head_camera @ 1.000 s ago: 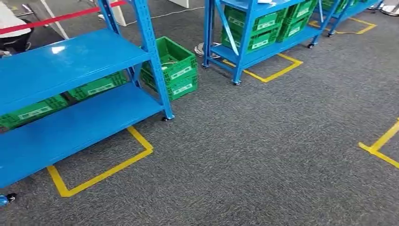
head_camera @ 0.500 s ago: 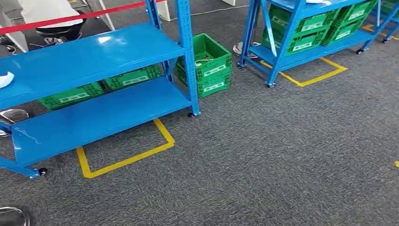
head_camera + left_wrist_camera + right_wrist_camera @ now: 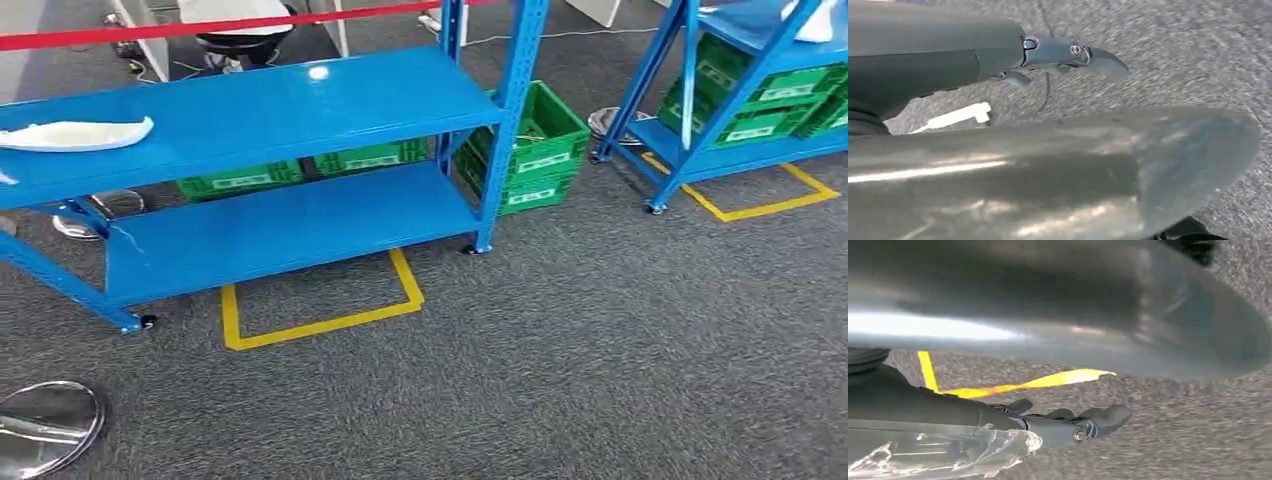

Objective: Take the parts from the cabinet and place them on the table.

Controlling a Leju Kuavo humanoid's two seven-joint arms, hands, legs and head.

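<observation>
Both of my hands hang empty, left hand and right hand. I must step close so the white part on the blue shelf sits just ahead.

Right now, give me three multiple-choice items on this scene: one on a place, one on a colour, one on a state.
1. Where does the white part lie?
A. On the upper shelf of the rack
B. On the carpet
C. On the lower shelf

2. What colour are the crates beside the rack?
A. Red
B. Yellow
C. Green

3. What is the left hand doing?
A. Gripping a part
B. Holding nothing
C. Pressing on a shelf

Key:
1 A: the head view shows the white part flat on the upper shelf, towards its left end.
2 C: the stacked crates by the rack's post are green with pale labels.
3 B: the left wrist view shows the fingers stretched out over bare carpet with nothing in them.
</observation>
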